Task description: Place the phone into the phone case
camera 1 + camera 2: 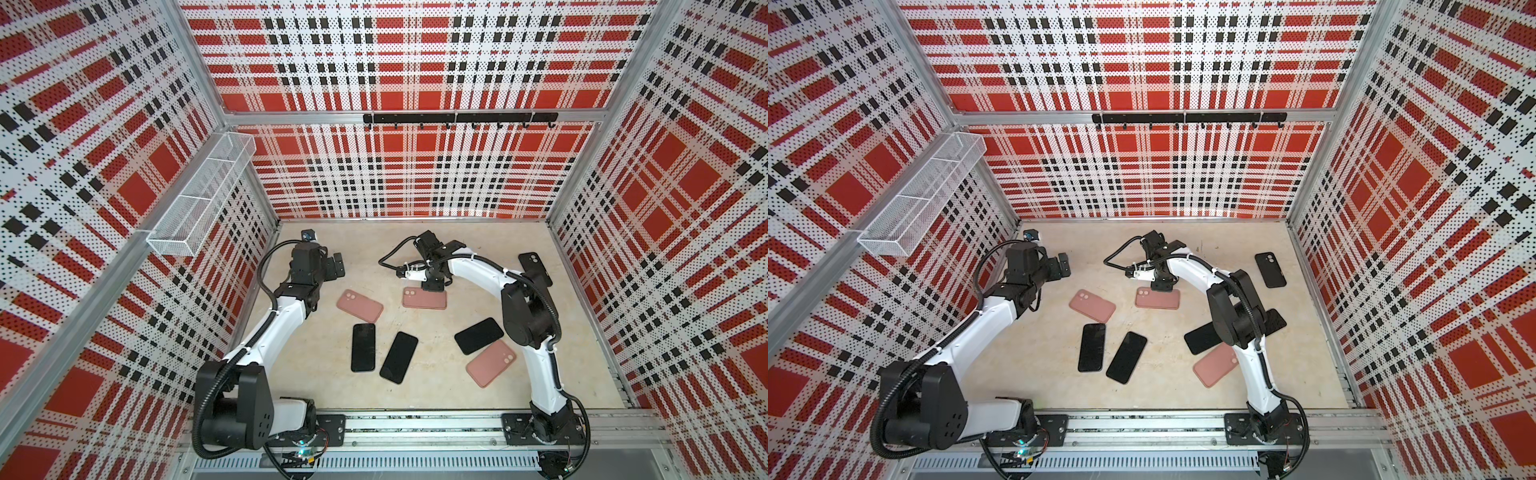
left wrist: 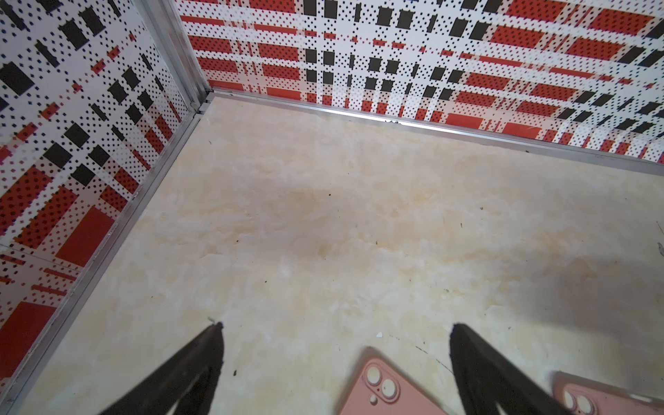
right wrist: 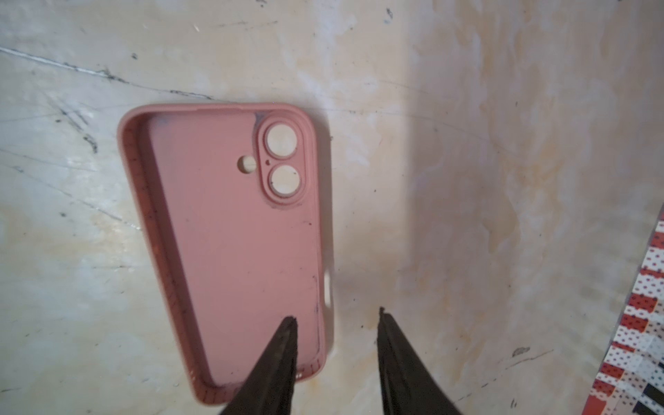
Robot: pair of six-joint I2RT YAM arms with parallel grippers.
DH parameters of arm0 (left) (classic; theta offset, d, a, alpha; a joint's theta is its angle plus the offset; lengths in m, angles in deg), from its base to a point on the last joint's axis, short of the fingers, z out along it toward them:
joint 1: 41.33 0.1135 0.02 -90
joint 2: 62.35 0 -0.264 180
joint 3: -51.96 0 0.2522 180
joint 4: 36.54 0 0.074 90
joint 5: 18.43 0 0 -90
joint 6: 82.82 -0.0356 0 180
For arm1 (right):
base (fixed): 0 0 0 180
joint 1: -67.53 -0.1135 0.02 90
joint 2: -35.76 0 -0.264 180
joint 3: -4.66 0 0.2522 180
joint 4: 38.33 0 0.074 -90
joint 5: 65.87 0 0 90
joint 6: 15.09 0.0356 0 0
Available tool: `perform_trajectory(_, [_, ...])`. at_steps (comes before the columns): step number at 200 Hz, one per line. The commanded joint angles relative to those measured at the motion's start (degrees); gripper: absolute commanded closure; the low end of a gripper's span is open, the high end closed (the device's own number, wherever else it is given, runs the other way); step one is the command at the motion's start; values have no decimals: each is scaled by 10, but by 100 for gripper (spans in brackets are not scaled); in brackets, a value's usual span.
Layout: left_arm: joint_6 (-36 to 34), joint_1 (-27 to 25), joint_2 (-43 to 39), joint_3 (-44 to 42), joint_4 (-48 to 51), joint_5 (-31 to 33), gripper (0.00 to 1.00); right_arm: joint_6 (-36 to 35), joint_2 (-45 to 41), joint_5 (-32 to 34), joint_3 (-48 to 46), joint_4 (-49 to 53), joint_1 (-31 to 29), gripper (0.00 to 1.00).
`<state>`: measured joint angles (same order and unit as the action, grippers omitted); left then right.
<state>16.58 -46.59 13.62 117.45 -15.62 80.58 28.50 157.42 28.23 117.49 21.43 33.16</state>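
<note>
A pink phone case (image 3: 230, 248) lies open side up on the table, also seen in both top views (image 1: 424, 298) (image 1: 1157, 298). My right gripper (image 3: 336, 315) hangs just above its near end, open; one finger is over the case's inside, the other outside its long edge, neither holding it. Three black phones lie screen up nearer the front (image 1: 363, 347) (image 1: 398, 356) (image 1: 478, 336). My left gripper (image 1: 336, 266) (image 2: 337, 328) stands wide open and empty at the back left, with the corner of another pink case (image 2: 381, 388) (image 1: 359, 305) below it.
A third pink case (image 1: 490, 363) lies beside the right arm, right next to a phone. A black case (image 1: 535, 268) sits at the back right. Plaid walls close in the table on three sides; a wire basket (image 1: 199, 195) hangs on the left wall.
</note>
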Motion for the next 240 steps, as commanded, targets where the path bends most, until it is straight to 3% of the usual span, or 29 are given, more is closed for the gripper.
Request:
perform_trajectory(1, [1, -5, 1, 15, 6, -19, 1, 78, -103, 0, -70, -72, 10, 56])
perform_trajectory(42, [1, -52, 46, 38, 52, -15, 2, 261, -275, 30, -258, -208, 30, 34])
perform_trajectory(65, [6, -79, 56, 50, 118, -27, 1, 406, -347, 81, -307, -206, 34, 0])
perform_trajectory(106, [29, -133, 31, 85, 297, -79, 2, 631, -415, 193, -357, -106, 57, 0])
perform_trajectory(144, [68, -208, 30, 81, 371, -91, 2, 746, -473, 118, -455, -126, 101, 0])
perform_trajectory(187, [112, -246, 22, 51, 426, -117, 2, 751, -513, 112, -483, -122, 130, 0])
perform_trajectory(240, [114, -224, 27, -24, 401, -132, 2, 753, -497, 81, -475, -130, 134, 0])
